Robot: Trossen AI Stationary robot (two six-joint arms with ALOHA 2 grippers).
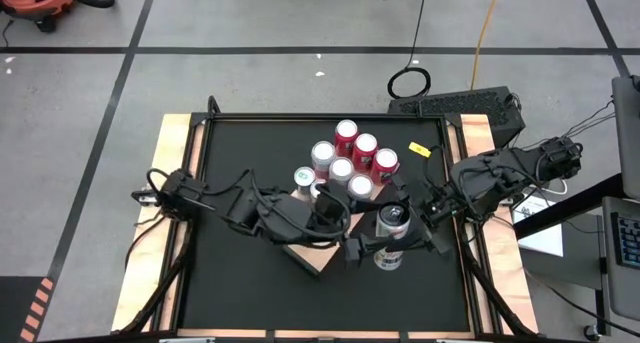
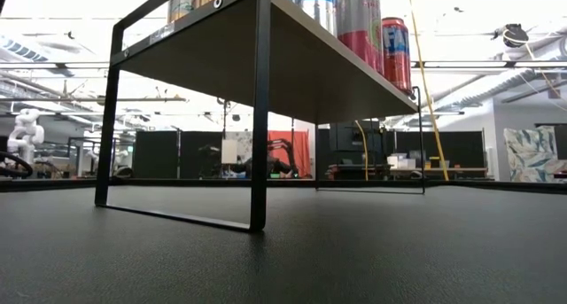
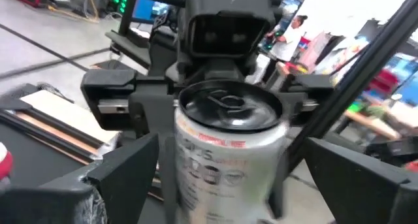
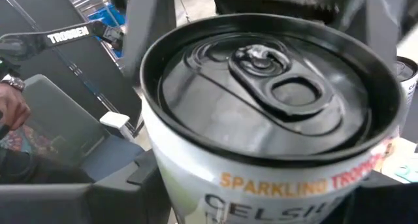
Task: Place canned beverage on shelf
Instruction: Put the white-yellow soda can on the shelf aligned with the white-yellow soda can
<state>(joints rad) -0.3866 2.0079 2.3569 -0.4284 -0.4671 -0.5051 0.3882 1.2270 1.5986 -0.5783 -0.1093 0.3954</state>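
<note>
One white can [image 1: 391, 235] is pinched by the right gripper [image 1: 392, 245] just off the shelf [image 1: 318, 257] edge nearest the arms. The left gripper [image 1: 352, 251], fingers spread, flanks it. Risk: releasing early could tip it off, or bump the cans [image 1: 345, 155] crowding the shelf.

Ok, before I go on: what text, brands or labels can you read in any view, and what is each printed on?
"SPARKLING TROP...", cut off at the edge, and "CELSIU..." below it: on the white can in the right gripper.
"TROSSEN": on a dark arm part behind that can.
Large white letters on a red can on the shelf: only partly visible, not readable.
Print on the can in the left wrist view: too blurred.
</note>
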